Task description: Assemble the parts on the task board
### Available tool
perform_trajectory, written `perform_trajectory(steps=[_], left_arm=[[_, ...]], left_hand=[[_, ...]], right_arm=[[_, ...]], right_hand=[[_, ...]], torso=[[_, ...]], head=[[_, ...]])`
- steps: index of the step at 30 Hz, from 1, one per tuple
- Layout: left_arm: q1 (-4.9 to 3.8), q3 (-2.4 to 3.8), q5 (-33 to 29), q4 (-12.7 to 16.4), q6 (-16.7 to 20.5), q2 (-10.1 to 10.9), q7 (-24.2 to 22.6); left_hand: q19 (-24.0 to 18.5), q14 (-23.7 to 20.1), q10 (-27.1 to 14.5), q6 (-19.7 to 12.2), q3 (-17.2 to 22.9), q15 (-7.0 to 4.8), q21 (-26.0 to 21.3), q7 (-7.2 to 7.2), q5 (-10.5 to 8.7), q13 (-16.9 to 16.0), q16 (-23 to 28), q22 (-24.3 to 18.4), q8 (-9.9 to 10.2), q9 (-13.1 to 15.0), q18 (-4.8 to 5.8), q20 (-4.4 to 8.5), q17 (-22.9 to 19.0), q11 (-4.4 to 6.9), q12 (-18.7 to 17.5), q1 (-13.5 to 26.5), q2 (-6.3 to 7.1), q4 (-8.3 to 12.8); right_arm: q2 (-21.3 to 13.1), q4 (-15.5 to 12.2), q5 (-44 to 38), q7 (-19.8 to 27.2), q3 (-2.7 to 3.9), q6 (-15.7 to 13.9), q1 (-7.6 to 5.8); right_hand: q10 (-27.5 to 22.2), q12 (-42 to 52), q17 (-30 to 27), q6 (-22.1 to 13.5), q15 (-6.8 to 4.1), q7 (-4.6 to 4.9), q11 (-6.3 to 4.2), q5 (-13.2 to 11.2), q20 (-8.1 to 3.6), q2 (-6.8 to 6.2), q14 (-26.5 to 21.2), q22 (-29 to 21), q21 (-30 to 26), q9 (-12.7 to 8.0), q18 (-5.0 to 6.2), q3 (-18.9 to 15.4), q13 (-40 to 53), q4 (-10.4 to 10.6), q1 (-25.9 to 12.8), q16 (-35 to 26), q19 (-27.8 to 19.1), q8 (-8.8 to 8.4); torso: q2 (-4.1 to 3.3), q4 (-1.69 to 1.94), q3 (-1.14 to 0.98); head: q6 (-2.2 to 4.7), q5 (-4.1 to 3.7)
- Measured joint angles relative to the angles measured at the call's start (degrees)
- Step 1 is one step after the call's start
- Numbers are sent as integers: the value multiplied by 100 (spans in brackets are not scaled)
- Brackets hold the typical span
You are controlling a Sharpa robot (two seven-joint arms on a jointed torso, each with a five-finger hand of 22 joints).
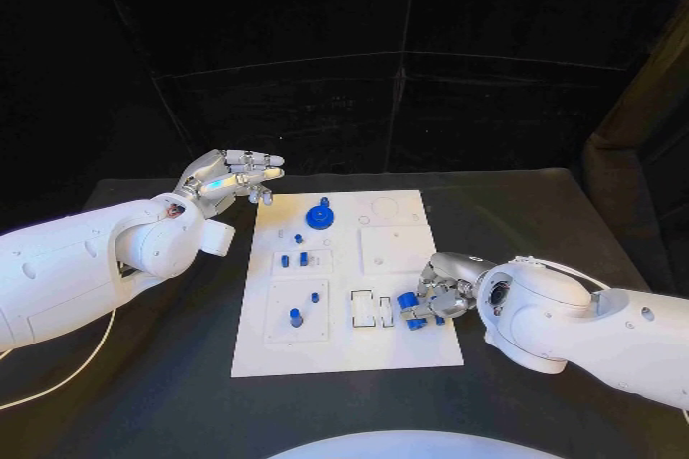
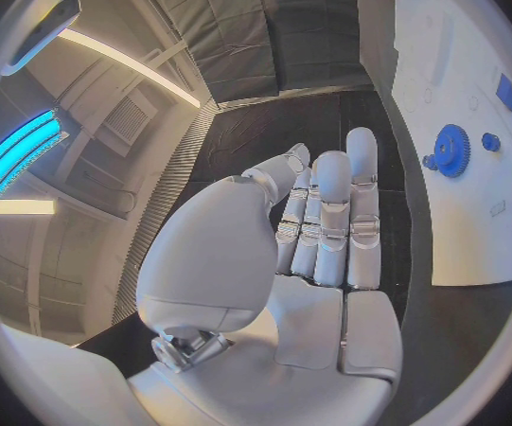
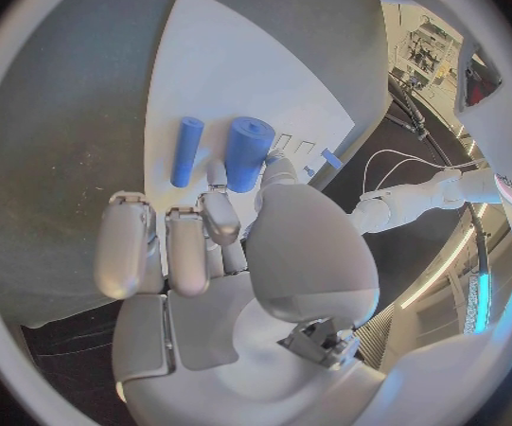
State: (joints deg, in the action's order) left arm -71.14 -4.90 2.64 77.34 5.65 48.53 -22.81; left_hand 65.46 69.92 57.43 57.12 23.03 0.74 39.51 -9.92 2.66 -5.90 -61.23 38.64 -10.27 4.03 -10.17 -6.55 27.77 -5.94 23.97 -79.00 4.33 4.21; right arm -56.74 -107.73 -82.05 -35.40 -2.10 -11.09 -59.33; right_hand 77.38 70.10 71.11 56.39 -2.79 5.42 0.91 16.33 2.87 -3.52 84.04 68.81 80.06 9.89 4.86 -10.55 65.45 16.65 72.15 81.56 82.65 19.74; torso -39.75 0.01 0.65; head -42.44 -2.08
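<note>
Two hands work at the white task board (image 1: 344, 310): the right hand (image 1: 438, 298) pinches a blue cylinder (image 3: 247, 151) near its right edge; the left hand (image 1: 227, 178) hovers empty, fingers together, far-left.

Right hand (image 3: 226, 256): seen from behind the palm, fingers (image 3: 126, 251) curled forward over the task board (image 3: 208, 76).
Thick blue cylinder (image 3: 249, 151): pinched between the thumb tip and a fingertip.
Thin blue pin (image 3: 187, 150): standing upright on the board just beyond the fingers, beside the cylinder.
Table (image 3: 55, 114): dark surface around the board.
</note>
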Motion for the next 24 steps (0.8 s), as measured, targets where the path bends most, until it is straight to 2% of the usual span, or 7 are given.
perform_trajectory(steps=[5, 10, 14, 24], left_arm=[[0, 0, 0, 3, -2, 8, 1], [0, -1, 0, 10, -4, 17, 2], [1, -2, 0, 12, -8, 23, 3], [1, -2, 0, 15, -16, 24, 6]], left_hand=[[0, 0, 0, 0, 0, 0, 0, 0, 0, 0, 0, 0, 0, 0, 0, 0, 0, 0, 0, 0, 0, 0], [0, 0, 0, 0, 0, 0, 0, 0, 0, 0, 0, 1, 0, 0, 0, 0, 0, 0, 0, 0, 0, 0], [0, 0, -2, 0, 0, 0, 0, 0, 0, 0, 0, 1, 0, 0, 0, 0, -1, 2, 0, 0, 0, 0], [0, 0, -21, 0, 0, 0, 0, 0, 0, 0, 0, 1, 0, 0, 0, 0, -11, 21, 0, 0, 0, 0]], right_arm=[[40, 18, -72, -12, 6, -9, 17], [36, -30, -104, -27, -3, -110, 42], [-62, -165, -64, -41, -29, -303, 74], [-167, -512, 343, 27, -26, -957, 74]], right_hand=[[21, 0, 42, 1, -32, -1, -21, 81, 0, 58, -8, 5, 3, 77, 1, -23, 63, -9, 58, 24, 0, 74], [43, 68, 81, -21, -41, -18, -43, 455, 0, 133, 1, 29, 3, 169, 1, -46, 172, -23, 133, 31, 0, 166], [135, 111, 143, -51, -60, -28, -91, 768, 0, 216, -19, 72, 26, 258, 1, -89, 274, -22, 217, 63, 0, 232], [135, 111, 162, -30, -61, -49, -91, 942, -21, 194, -20, 83, 26, 349, 1, -155, 285, -4, 194, 63, 21, 268]], torso=[[2, -2, 1], [3, -3, 2], [4, -3, -1], [8, -1, 7]], head=[[1, 1], [6, 18], [13, 25], [16, 40]])
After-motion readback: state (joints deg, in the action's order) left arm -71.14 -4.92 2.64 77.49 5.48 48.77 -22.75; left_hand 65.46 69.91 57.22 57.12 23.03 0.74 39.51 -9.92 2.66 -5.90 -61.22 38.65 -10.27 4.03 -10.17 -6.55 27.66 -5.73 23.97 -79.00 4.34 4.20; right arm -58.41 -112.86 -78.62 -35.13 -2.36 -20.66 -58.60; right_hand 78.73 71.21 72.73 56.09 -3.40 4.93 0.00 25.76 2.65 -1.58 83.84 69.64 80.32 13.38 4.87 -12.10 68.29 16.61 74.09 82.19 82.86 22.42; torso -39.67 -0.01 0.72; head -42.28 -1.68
